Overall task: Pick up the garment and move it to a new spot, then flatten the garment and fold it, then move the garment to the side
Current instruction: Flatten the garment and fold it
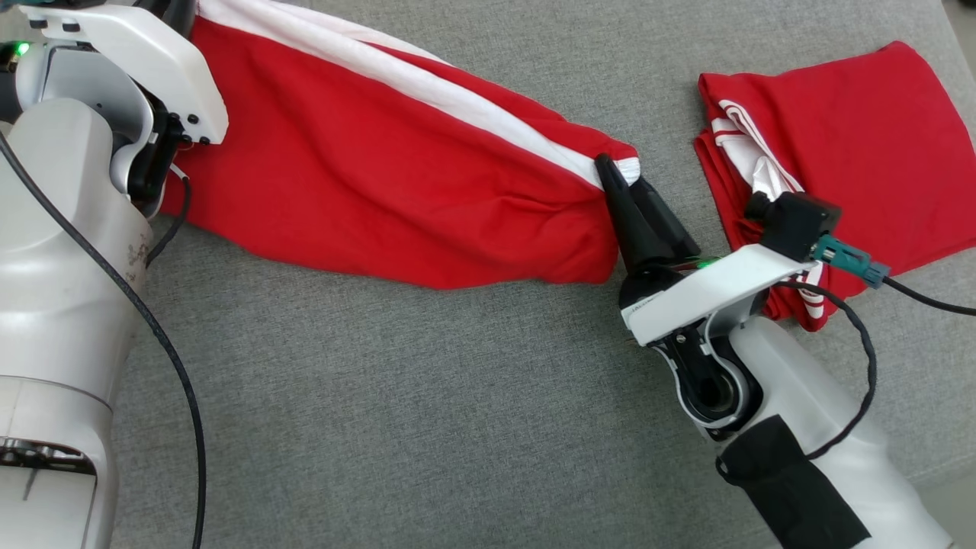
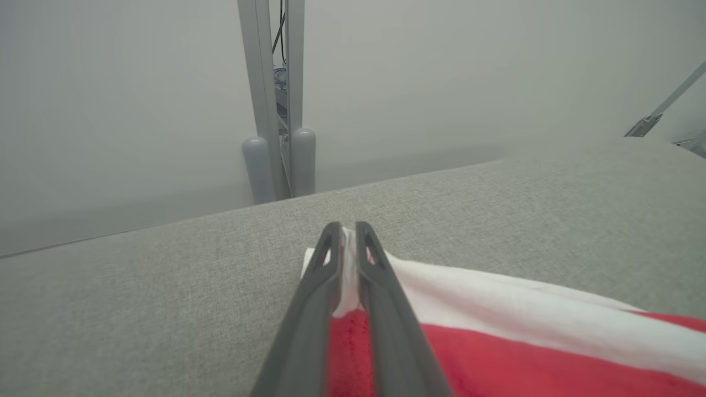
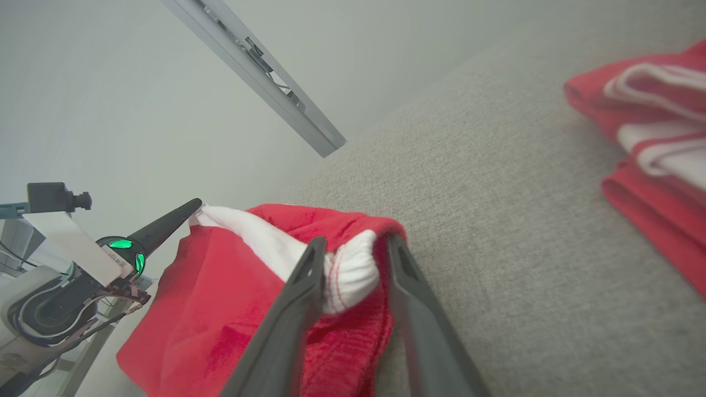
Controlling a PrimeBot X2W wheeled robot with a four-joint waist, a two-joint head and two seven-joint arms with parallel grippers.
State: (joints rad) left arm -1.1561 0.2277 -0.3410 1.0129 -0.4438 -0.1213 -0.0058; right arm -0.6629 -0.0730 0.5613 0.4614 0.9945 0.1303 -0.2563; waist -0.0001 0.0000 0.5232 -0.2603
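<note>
On the grey cushion (image 1: pixel 457 396), toward its far-left part, the garment (image 1: pixel 366 175) (red w/ white stripe) is laid stretched out. Its L end is hidden behind the left arm (image 1: pixel 69 252). The left gripper (image 2: pixel 347 231) is seen clamped on the white edge. The right gripper (image 3: pixel 357 242) is held w/ fingers parted round the white cuff. Wrist label (image 1: pixel 637 307) print can't be read.

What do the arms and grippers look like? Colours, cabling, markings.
Left arm and right arm: glossy white shells, black joints, loose black cable on each. Right forearm has a black wrap, a boxy black wrist camera and a teal plug. Green light at each wrist. Left gripper and right gripper: two long tapered dark-grey fingers each.
</note>
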